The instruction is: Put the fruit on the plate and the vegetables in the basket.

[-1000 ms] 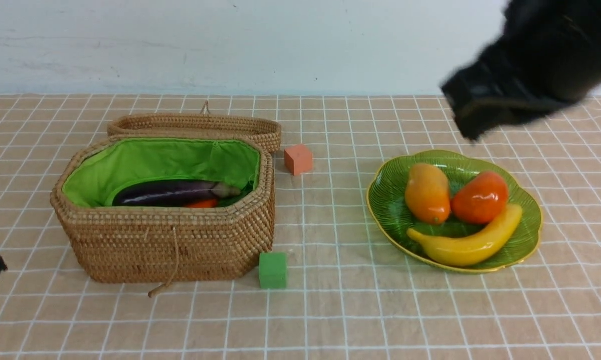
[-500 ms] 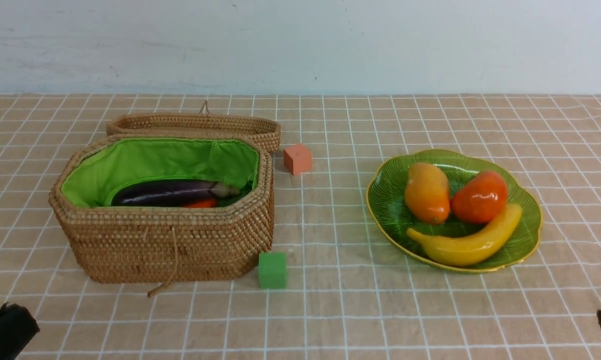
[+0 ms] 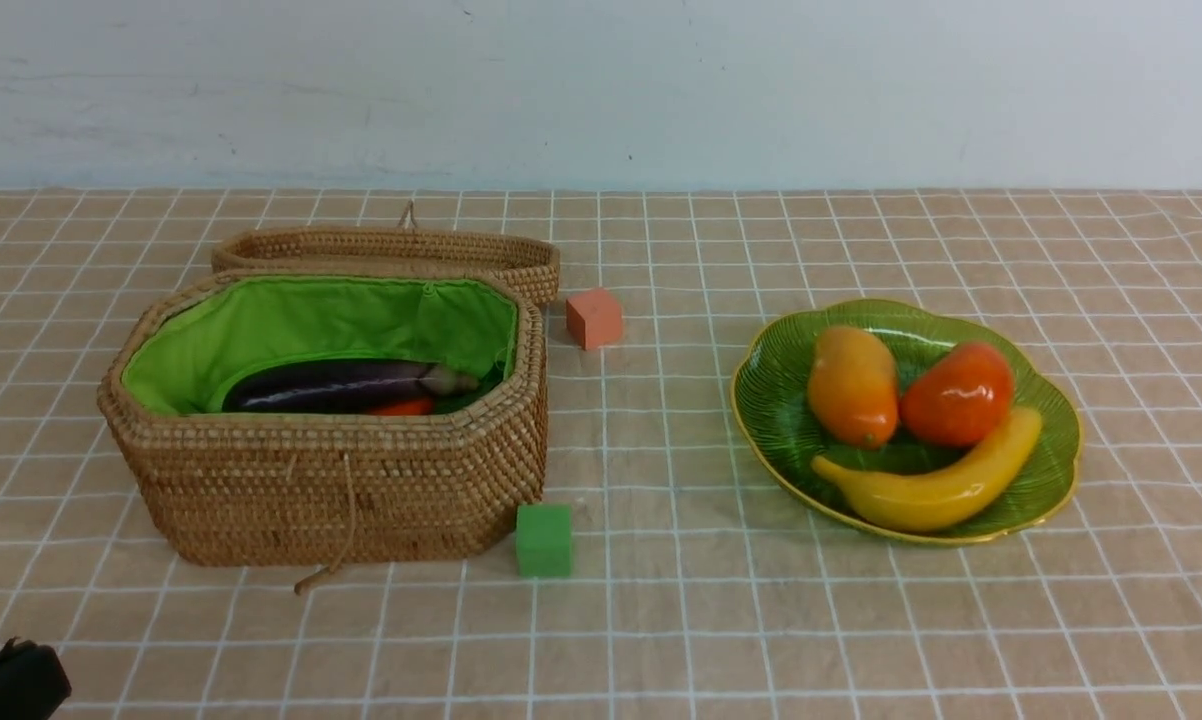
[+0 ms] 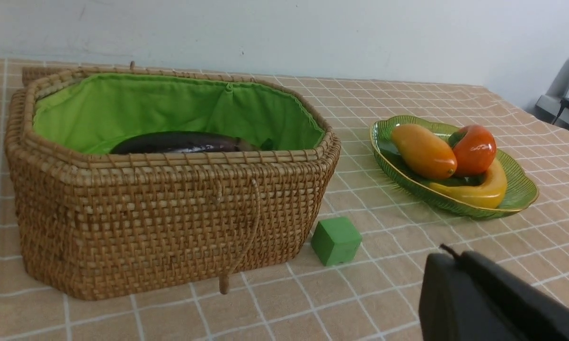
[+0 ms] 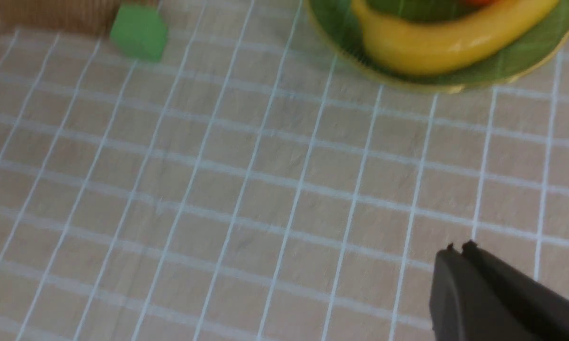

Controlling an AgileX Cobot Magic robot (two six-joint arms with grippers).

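The green leaf-ribbed plate point(image 3: 761, 400) on the right carries a mango point(image 3: 853, 385), a persimmon point(image 3: 957, 394) and a banana point(image 3: 931, 485). On the left stands the wicker basket point(image 3: 341, 490), lid folded back, holding a purple eggplant point(image 3: 331, 385) and a bit of orange carrot point(image 3: 403, 407). Other vegetables are hidden below the rim. My left gripper point(image 4: 455, 255) is shut and empty, low near the front left corner point(image 3: 6, 680). Shut and empty too, my right gripper point(image 5: 457, 248) hovers over bare cloth in front of the plate point(image 5: 502, 61); the front view does not show it.
A small green cube point(image 3: 544, 540) lies by the basket's front right corner. A small orange cube point(image 3: 595, 318) sits behind, beside the open lid point(image 3: 391, 250). A checked tan cloth point(image 3: 661, 620) covers the table.
The right arm, high above the plate a second ago, dropped to the lower right and left the front view. The left arm sank toward the bottom left corner.
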